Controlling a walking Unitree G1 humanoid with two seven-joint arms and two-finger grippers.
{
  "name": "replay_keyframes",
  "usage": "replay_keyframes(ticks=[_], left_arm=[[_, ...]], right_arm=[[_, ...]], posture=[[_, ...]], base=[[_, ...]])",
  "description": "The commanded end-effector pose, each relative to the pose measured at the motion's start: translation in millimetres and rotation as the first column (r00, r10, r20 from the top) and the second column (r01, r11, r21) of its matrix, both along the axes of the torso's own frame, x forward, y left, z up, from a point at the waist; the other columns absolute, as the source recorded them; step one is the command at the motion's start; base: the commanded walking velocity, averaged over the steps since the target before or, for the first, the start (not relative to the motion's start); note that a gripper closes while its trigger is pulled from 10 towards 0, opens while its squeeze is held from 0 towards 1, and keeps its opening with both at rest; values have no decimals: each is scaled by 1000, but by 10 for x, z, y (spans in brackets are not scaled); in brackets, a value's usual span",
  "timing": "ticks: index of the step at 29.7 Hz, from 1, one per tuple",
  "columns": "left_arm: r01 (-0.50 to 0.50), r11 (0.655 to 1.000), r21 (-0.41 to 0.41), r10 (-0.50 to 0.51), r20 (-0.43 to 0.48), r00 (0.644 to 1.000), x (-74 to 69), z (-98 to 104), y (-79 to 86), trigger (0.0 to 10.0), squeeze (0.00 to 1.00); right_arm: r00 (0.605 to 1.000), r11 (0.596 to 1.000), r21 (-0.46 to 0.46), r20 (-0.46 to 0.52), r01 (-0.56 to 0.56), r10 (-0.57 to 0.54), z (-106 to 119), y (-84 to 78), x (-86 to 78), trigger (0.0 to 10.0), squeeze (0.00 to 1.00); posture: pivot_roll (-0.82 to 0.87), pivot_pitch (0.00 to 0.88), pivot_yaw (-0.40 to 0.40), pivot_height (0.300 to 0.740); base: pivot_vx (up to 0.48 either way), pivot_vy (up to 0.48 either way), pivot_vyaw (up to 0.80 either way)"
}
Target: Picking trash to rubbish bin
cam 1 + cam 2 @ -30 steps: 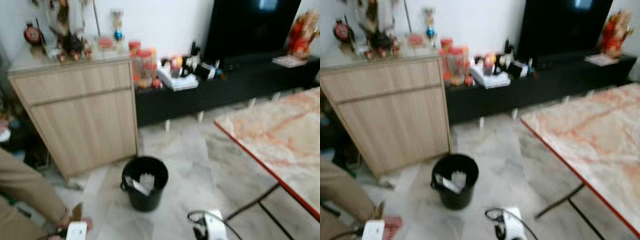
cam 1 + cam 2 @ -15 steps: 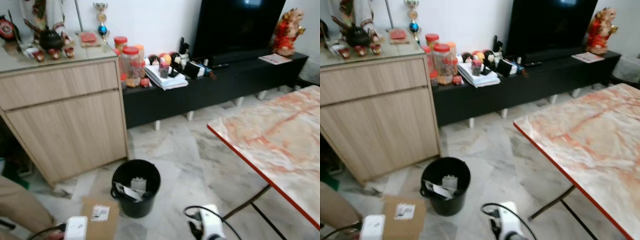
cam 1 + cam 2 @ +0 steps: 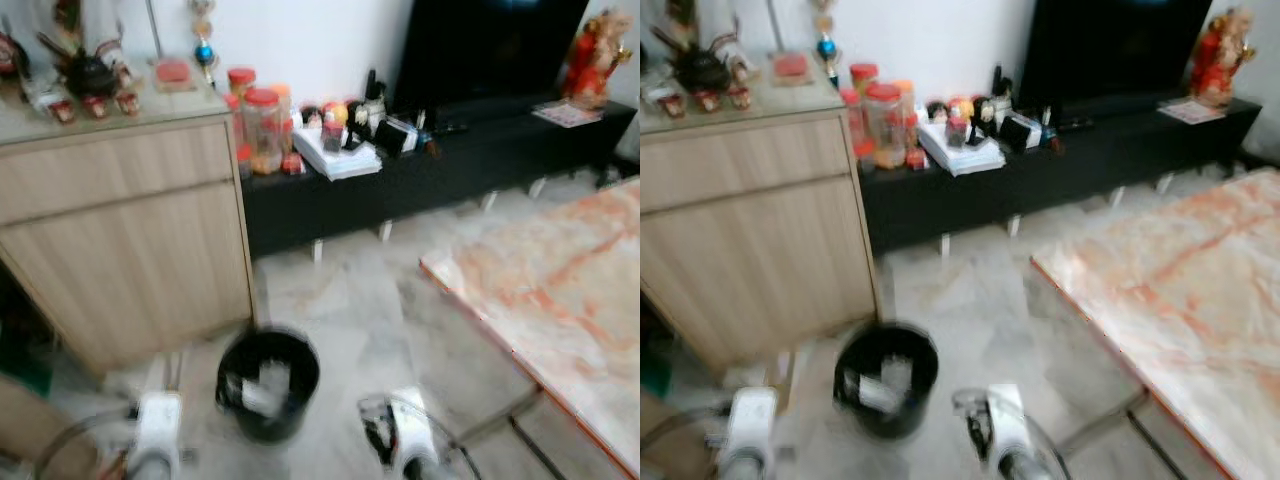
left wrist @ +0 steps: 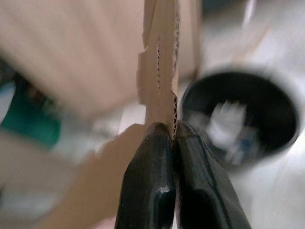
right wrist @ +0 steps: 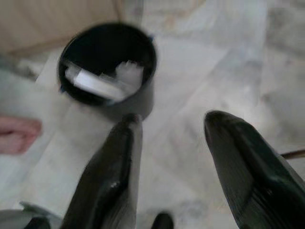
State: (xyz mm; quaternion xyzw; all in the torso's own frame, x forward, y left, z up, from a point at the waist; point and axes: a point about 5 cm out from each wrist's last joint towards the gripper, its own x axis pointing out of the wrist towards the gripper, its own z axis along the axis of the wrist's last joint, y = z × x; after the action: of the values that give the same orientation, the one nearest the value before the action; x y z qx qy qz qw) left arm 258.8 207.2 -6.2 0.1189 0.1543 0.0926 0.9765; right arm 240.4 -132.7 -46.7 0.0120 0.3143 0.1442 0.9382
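Note:
The black rubbish bin (image 3: 268,385) stands on the marble floor in front of the wooden cabinet, with white paper scraps inside. My left gripper (image 4: 173,129) is shut on a piece of brown corrugated cardboard (image 4: 162,62), seen edge-on and held upright just to the left of the bin (image 4: 243,119). The left wrist (image 3: 158,430) shows at the bottom of the blurred eye views. My right gripper (image 5: 174,119) hangs open and holds nothing, low over the floor to the right of the bin (image 5: 107,67).
A light wooden cabinet (image 3: 130,230) stands right behind the bin. A black TV console (image 3: 420,175) with jars and papers runs along the wall. A marble table (image 3: 560,300) with a red edge fills the right. A person's pink foot or hand (image 5: 16,133) lies beside the bin.
The camera has moved and the eye views are now blurred. The cardboard, flat and facing up half a second ago, now stands edge-on in the left gripper beside the bin.

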Motion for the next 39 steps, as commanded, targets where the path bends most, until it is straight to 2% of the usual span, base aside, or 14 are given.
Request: replay_keyframes(ticks=[1,3,5,6,8,10,11,14,20,24,32,39], left_arm=[[16,999,35,-19,92,996,122,193,54,10000,0],[36,999,39,-42,177,983,245,378,13,10000,0],[42,999,35,-48,194,980,282,423,-5,10000,0],[87,996,21,-89,221,971,365,511,-87,10000,0],[106,994,16,-107,229,968,388,537,-119,10000,0],[189,982,-14,-181,232,956,432,561,-256,10000,0],[189,982,-14,-181,232,956,432,561,-256,10000,0],[278,957,-82,-257,199,946,428,502,-446,10000,0],[300,945,-130,-278,163,947,405,432,-504,10000,0],[352,924,-151,-335,131,933,365,377,-601,10000,0],[369,915,-163,-351,132,927,359,377,-638,10000,0],[373,913,-168,-356,125,926,362,373,-649,10000,0]], right_arm=[[997,998,35,59,-51,49,98,137,103,10000,0],[993,994,66,87,-90,84,163,203,168,10000,0],[990,991,77,98,-111,103,189,236,192,10000,0],[979,980,108,136,-166,151,269,325,256,10000,0],[971,972,127,159,-198,177,317,376,292,10000,0],[958,958,151,193,-243,213,388,448,340,10000,0],[958,958,151,193,-243,213,388,448,340,10000,0],[927,932,169,256,-320,272,510,566,410,10000,0],[916,924,175,285,-340,283,568,608,445,10000,0],[896,904,182,305,-387,322,598,665,437,10000,0],[887,897,185,321,-402,331,619,681,436,10000,0],[902,914,167,301,-369,309,590,645,438,10000,0]], posture=[[26,86,-61,740],[28,87,-62,740],[27,87,-63,740],[25,85,-62,740],[24,84,-62,740],[24,83,-60,740],[24,83,-60,740],[17,83,-59,740],[15,84,-59,740],[15,86,-61,740],[12,87,-63,740],[10,86,-63,740]], base=[[326,0,0],[330,0,0],[328,0,0],[330,0,0],[328,0,0],[330,0,0],[330,0,0],[328,0,0],[298,0,0],[0,0,0],[0,0,0],[0,0,0]])
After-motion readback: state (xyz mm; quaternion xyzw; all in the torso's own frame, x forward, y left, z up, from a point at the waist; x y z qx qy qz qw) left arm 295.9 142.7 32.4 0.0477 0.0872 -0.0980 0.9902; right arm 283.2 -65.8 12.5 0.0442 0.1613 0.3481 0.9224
